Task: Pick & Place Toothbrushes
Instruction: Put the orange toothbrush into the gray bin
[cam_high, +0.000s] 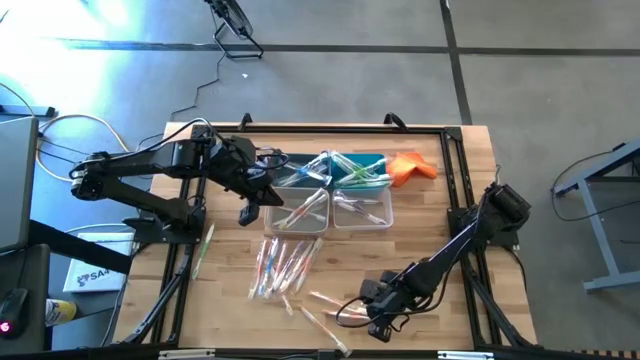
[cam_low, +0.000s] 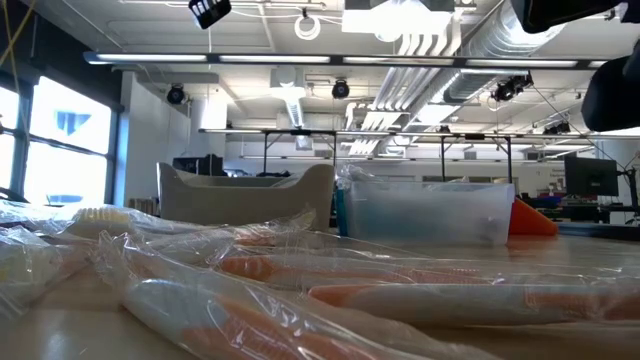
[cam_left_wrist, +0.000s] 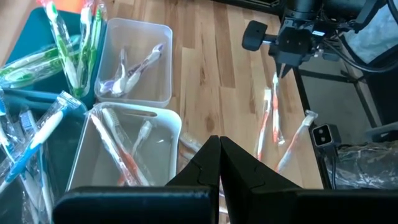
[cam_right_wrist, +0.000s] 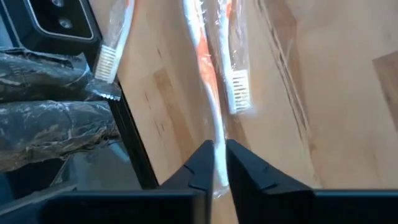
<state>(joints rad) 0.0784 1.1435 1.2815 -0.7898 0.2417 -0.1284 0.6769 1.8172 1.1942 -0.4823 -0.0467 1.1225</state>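
At the table's near edge the right gripper (cam_right_wrist: 215, 163) hovers empty over the white-and-orange handle of a wrapped toothbrush (cam_right_wrist: 209, 99), jaws nearly closed; the brush's long axis runs straight out ahead of the fingers, with another orange brush (cam_right_wrist: 235, 74) lying just beside it. Farther in, loose brushes (cam_high: 285, 265) lie in a fan mid-table. Beyond them the left gripper (cam_high: 246, 213) hangs by the clear bins (cam_high: 360, 222), jaws pressed together and empty, so the right arm looks nearer the work.
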